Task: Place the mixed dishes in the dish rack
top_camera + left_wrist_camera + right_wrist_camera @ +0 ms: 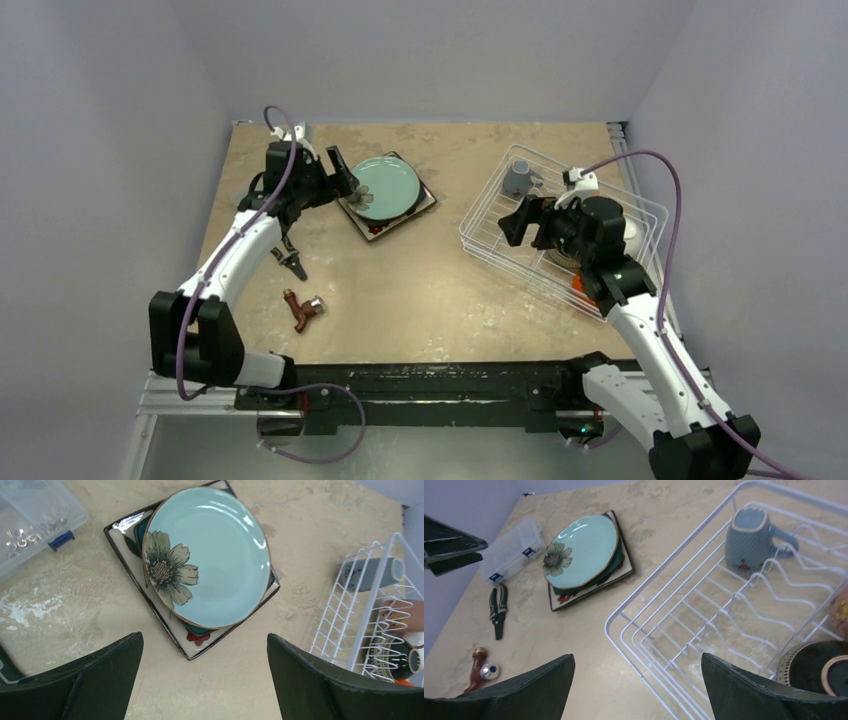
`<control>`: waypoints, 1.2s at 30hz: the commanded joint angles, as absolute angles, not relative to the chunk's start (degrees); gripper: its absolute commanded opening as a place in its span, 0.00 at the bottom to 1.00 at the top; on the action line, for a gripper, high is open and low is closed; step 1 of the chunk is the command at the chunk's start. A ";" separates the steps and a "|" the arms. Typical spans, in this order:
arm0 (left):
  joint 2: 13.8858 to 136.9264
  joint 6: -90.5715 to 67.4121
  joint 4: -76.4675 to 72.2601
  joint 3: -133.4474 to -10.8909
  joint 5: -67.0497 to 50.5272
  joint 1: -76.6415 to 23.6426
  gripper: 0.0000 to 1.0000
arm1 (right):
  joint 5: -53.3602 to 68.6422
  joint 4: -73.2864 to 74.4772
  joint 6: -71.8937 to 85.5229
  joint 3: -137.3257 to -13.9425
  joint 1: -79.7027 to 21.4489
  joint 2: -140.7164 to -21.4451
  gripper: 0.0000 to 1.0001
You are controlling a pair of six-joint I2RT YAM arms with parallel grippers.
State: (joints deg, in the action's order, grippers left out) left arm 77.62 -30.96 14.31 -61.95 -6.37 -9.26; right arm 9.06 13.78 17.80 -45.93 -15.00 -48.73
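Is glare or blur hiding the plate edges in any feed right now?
Left wrist: glare streaks on the glossy round teal plate and a corner of the square dark-rimmed flower-patterned plate, edges sharp. Right wrist: both evenly lit, crisp. Top external: small, soft detail.

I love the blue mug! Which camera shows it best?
The right wrist view: the pale blue mug is close, its handle clear. The top view shows it tiny; the left wrist view shows it behind dish rack wires.
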 commanded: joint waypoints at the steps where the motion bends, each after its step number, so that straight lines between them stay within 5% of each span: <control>1: 83.35 -31.64 19.82 -65.70 -6.83 -8.61 0.90 | 15.17 18.82 25.47 -46.05 -15.11 -48.30 0.98; 15: 92.59 -29.61 20.50 -68.48 -10.11 -8.25 0.45 | 14.53 17.98 26.99 -44.33 -15.09 -42.79 0.98; 24: 95.92 -31.15 16.30 -67.81 -13.32 -6.45 0.52 | 14.23 18.92 27.87 -44.00 -15.07 -41.91 0.98; 36: 99.86 -31.94 10.92 -67.27 -16.49 -5.70 0.46 | 15.91 17.93 29.34 -42.33 -15.10 -41.16 0.98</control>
